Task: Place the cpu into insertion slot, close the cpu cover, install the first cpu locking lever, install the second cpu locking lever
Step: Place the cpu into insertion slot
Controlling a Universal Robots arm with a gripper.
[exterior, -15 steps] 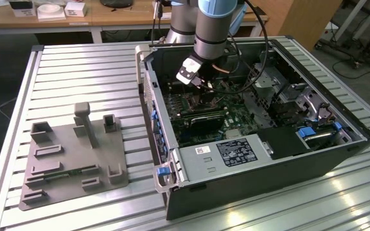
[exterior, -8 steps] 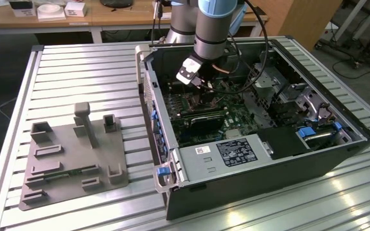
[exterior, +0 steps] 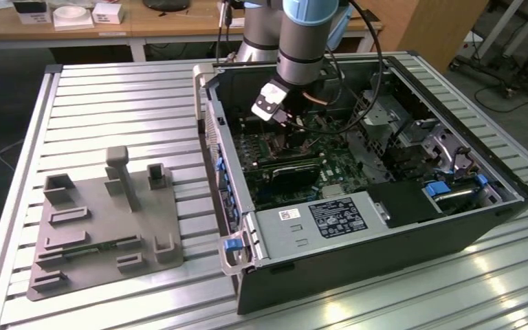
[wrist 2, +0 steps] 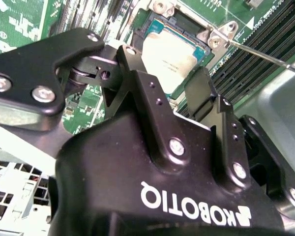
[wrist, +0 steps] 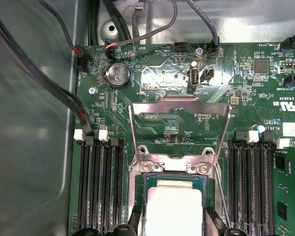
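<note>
1. The cpu cover [wrist: 179, 101] stands open past the insertion slot [wrist: 173, 175]; long black memory slots [wrist: 101, 187] crowd both its sides.
2. The gripper [wrist: 172, 223] is part open just over the cpu [wrist: 173, 201], which sits in that slot.

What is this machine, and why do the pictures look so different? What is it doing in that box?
It is a robot arm with a pincer at its end. One picture is taken from off to the side: the arm reaches into an open computer lying on a metal table, beside a grey holder. The other two come from cameras riding on the arm, looking at the green circuit board. There a square chip, the cpu, sits in its insertion slot, with the pincer right at it. The shiny cpu cover is flipped open.
</note>
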